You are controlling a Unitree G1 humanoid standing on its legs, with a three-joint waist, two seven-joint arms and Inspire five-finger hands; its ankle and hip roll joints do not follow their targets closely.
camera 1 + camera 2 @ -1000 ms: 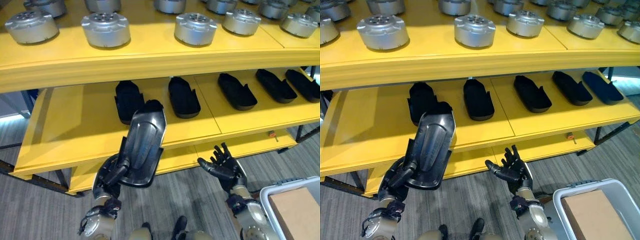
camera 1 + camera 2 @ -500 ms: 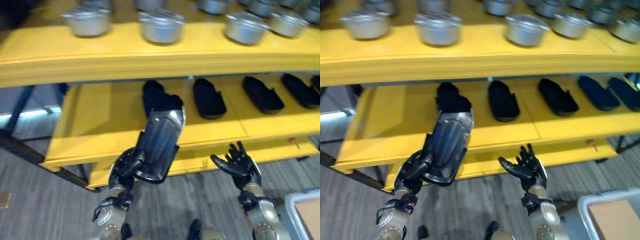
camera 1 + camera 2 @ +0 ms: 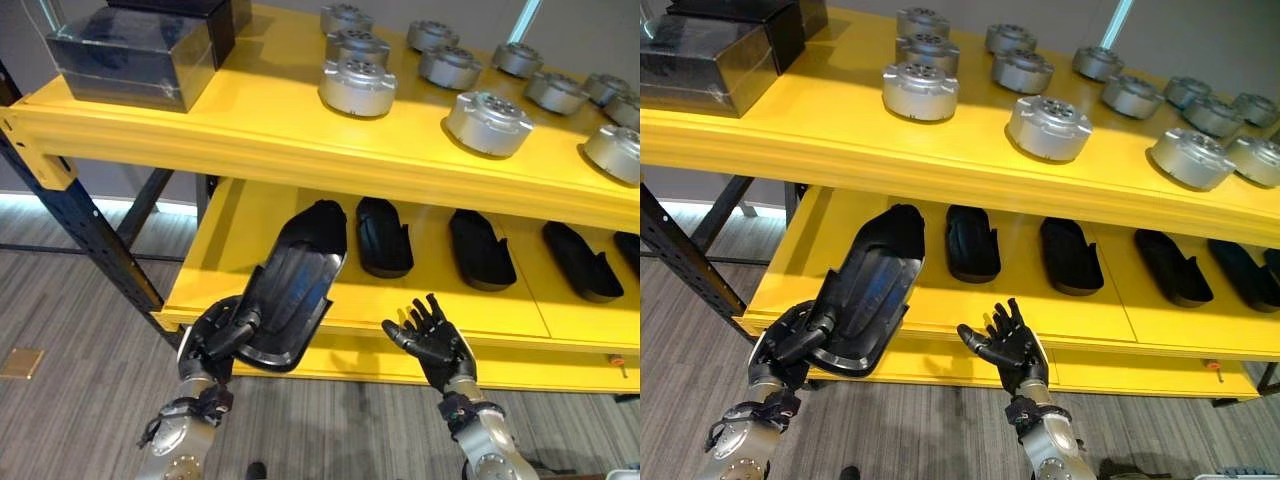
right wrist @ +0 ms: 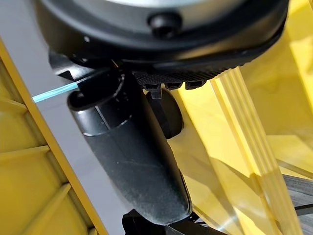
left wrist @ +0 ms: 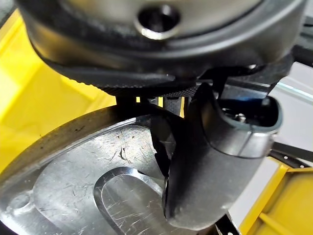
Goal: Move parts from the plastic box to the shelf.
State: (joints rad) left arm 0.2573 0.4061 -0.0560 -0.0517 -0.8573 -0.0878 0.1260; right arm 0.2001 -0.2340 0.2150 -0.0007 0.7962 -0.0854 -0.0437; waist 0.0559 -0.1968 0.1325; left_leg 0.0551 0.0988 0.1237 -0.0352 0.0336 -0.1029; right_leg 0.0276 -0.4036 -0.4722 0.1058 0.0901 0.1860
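Part (image 3: 290,295), a long black scuffed shell, sits in the left hand (image 3: 215,335), fingers curled under its near end and thumb clamped on its rim; the left wrist view shows the thumb (image 5: 215,166) pressed onto the scratched part surface. Part is tilted, near end low by the hand, far end raised and overlapping the front edge of the middle shelf (image 3: 240,225), toward that shelf's left end. Can't tell whether the far end touches the shelf board.

Right hand (image 3: 430,335) is just in front of the middle shelf's front edge, right of the held part and apart from it, palm up, fingers spread and straight, holding nothing. The right wrist view shows its thumb (image 4: 132,156) with yellow shelf behind.

On the middle shelf, further back, a row of black parts (image 3: 480,248) lies lengthwise side by side, running rightward from the held part's far end; the nearest one (image 3: 384,235) is just right of that end.

Above the middle shelf, the top shelf (image 3: 250,110) carries round silver metal parts (image 3: 357,85) in rows from its centre to the right end. At its left end stands a dark box (image 3: 130,55), with another dark box behind it. A dark steel post (image 3: 85,235) supports the shelf at the left.
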